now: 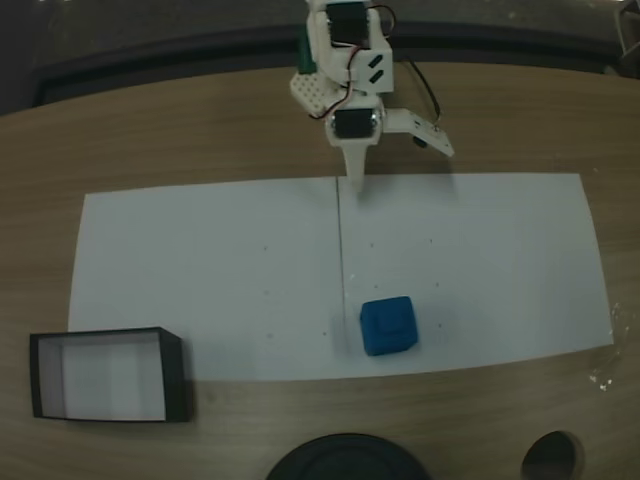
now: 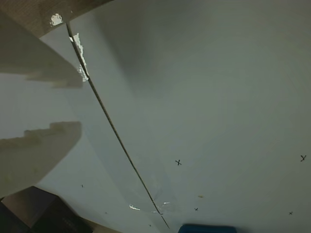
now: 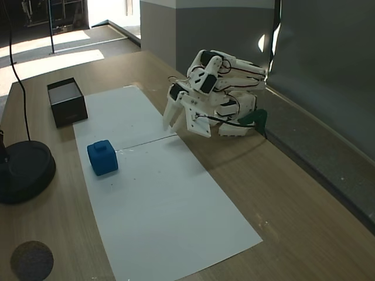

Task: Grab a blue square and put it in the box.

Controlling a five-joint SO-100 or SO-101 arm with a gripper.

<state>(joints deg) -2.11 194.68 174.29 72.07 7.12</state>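
Wooden table (image 1: 150, 140): carries all items. White paper sheet (image 1: 200, 270): two joined pieces, laid across the table's middle. Box (image 1: 105, 375): black walls, white inside, off the paper's corner by the table's near edge. Blue square (image 1: 388, 325): on the paper near its near edge, beside the seam, well apart from the box. Gripper (image 1: 385, 160): at the paper's far edge, jaws nearly shut, holding nothing. Advised: reach forward, descend straddling the cube squarely before closing.
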